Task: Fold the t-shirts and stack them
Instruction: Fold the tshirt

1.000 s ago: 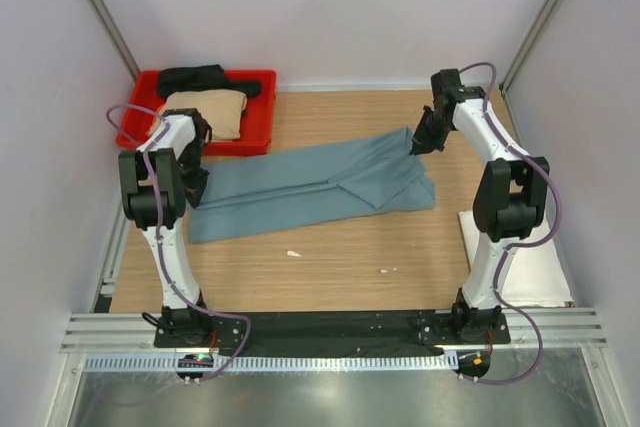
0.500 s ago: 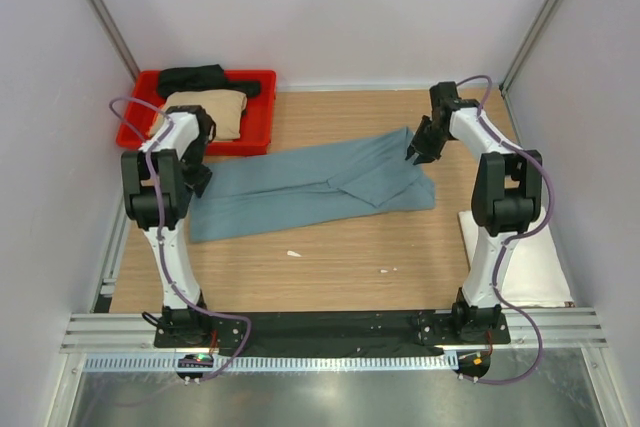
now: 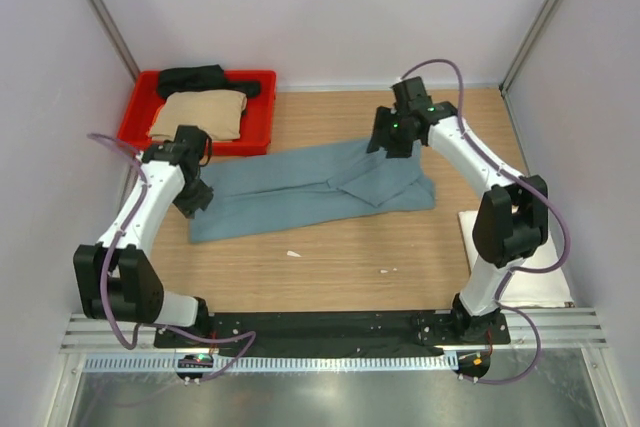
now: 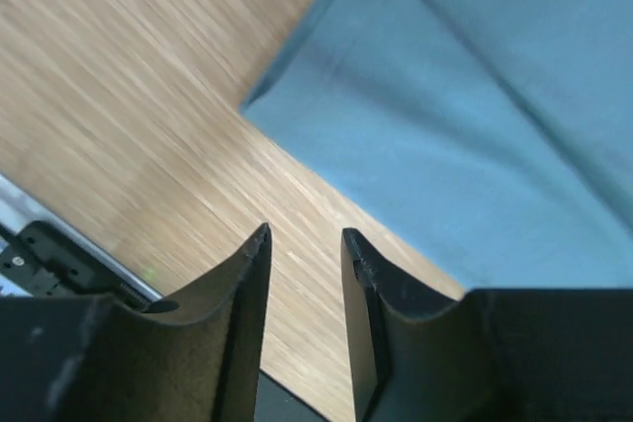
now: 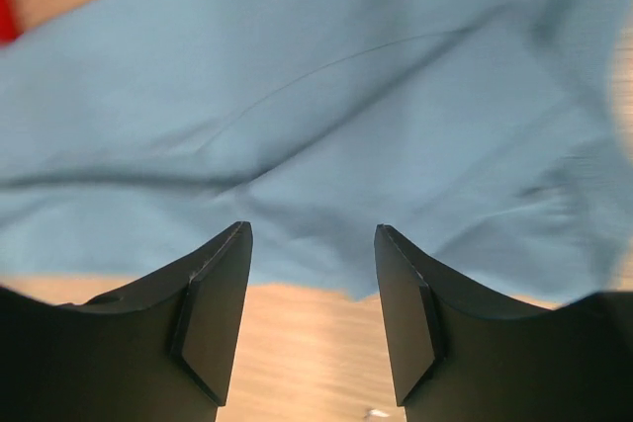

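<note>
Mid-table, the dusty teal-blue cloth t-shirt (image 3: 310, 187) lies folded lengthwise into a long band; cross-folds and stacking look not yet done. Left gripper (image 4: 305, 234) and right gripper (image 5: 312, 229) hang at its ends, jaws parted, holding nothing. Tan cloth shirt (image 3: 200, 114) and black cloth shirt (image 3: 195, 77) sit in the red plastic tray (image 3: 262, 82); white cloth shirt (image 3: 545, 267) lies at the right edge.

- A red plastic tray (image 3: 266, 112) is set at the far left corner of the wooden desk (image 3: 340, 257).
- The desk is enclosed by pale walls (image 3: 330, 17).
- One small white scrap (image 3: 293, 253) and another (image 3: 387, 270) are seen lying apart on the desk.
</note>
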You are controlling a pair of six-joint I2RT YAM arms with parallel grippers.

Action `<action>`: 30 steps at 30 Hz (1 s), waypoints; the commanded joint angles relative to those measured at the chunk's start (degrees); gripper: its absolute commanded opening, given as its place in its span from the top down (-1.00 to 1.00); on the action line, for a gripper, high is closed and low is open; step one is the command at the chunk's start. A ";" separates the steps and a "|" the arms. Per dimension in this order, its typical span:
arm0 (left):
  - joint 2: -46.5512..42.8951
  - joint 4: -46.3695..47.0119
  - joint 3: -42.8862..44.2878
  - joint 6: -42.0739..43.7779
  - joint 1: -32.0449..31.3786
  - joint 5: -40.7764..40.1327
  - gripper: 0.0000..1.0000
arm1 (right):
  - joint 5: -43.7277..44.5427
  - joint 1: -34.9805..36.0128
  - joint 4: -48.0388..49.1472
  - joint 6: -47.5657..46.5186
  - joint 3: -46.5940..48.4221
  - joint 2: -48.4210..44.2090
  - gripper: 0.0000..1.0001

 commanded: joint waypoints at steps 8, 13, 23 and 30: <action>5.14 17.58 -8.73 7.92 2.26 9.87 0.54 | -10.23 16.44 13.12 4.98 -5.60 1.14 0.14; 7.17 19.60 -10.22 8.18 2.88 8.82 0.62 | -9.97 18.55 16.88 4.45 -6.91 4.31 0.64; 8.92 18.90 -18.74 4.41 8.59 6.62 0.68 | -9.35 21.89 20.76 5.24 -5.95 11.34 0.63; 12.44 16.36 -20.42 1.85 10.44 7.23 0.69 | -7.95 21.80 18.31 3.23 -1.56 14.95 0.61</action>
